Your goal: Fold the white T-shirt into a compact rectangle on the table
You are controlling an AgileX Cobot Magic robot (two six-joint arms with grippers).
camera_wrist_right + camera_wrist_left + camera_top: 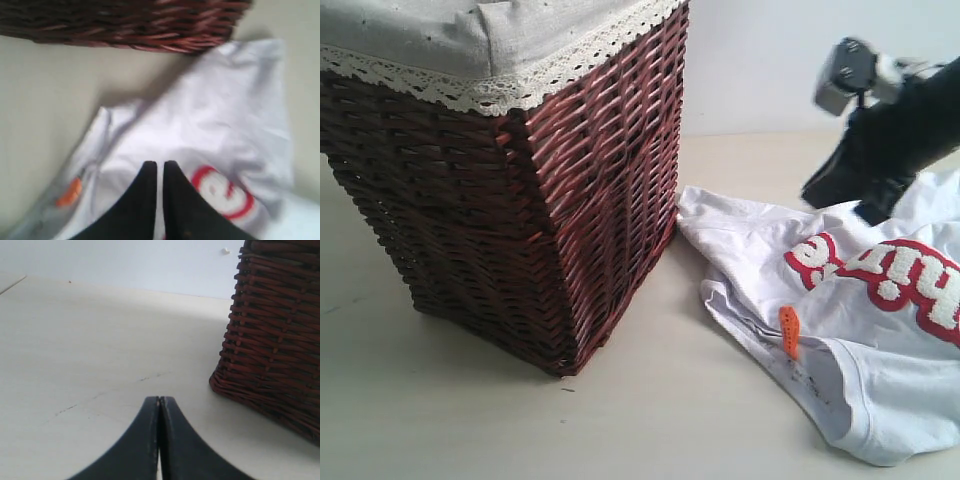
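basket [520, 200] just beside crumpled t-shirt [750, 250] on tbl [440, 400]

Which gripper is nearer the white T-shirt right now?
Right. The right gripper is over the white T-shirt near its red lettering; the left gripper is over bare table by the basket.

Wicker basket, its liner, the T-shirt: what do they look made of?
Basket: woven wicker, glossy red-brown strands. Liner: matte grey cloth, visible weave, white lace edging. T-shirt: soft white fabric, probably cotton, creasing limply; lettering looks fuzzy, red-outlined.
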